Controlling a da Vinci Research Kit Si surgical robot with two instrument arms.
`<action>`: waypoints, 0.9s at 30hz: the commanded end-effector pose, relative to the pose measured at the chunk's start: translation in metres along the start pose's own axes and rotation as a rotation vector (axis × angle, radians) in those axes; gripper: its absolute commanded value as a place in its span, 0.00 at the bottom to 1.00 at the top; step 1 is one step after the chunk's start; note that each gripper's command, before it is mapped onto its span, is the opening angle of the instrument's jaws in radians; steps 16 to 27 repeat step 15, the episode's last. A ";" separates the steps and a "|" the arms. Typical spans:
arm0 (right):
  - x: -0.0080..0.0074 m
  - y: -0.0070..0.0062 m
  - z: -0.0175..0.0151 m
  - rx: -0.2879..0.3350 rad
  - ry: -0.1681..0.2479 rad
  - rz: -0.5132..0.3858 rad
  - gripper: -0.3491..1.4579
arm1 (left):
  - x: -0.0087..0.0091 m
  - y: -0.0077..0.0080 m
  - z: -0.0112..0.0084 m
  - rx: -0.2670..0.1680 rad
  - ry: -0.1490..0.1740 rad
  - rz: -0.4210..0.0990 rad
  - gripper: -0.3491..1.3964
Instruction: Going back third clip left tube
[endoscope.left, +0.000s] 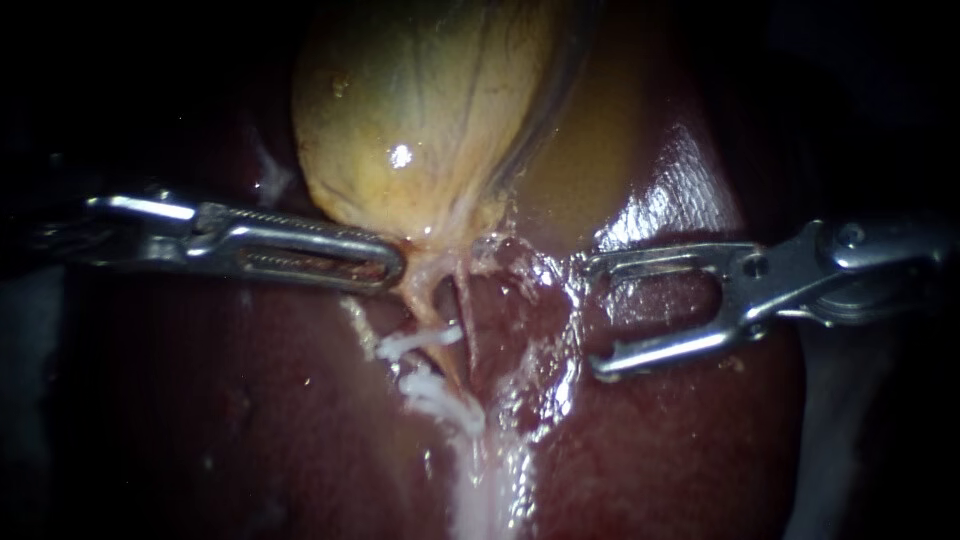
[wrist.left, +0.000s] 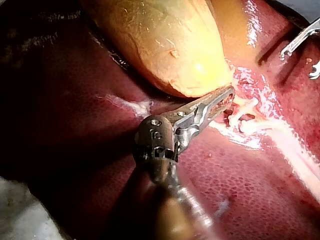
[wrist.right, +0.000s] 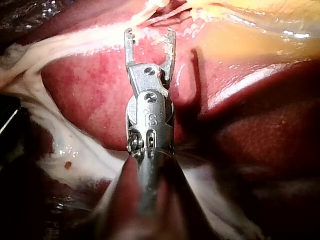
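The right instrument's silver end effector (endoscope.left: 597, 315) is held wide apart with nothing inside, over the dark red liver (endoscope.left: 700, 450). The left instrument's silver end effector (endoscope.left: 395, 265) is pressed together, its tip touching the narrow end of the yellow gallbladder (endoscope.left: 420, 120). Between both, the thin pale left tube (endoscope.left: 422, 300) is seen, crossed by a white clip (endoscope.left: 420, 341).

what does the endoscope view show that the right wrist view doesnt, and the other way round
Only the endoscope: the left instrument at the gallbladder's neck, and a white clip on the tube below it. Only the right wrist: broad pale tissue beside the right instrument's shaft. Both: that instrument's jaws open and empty over the liver.
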 end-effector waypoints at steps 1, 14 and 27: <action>0.0001 0.0000 0.0000 0.000 0.000 0.000 0.47 | -0.0001 0.0000 0.0003 -0.003 -0.004 -0.007 0.00; 0.0002 -0.0001 -0.0001 0.001 0.000 0.000 0.47 | -0.0004 -0.0001 0.0008 -0.007 -0.004 -0.005 0.00; 0.0002 -0.0002 0.0000 0.001 0.000 0.000 0.47 | -0.0004 -0.0001 0.0008 -0.007 -0.004 -0.005 0.00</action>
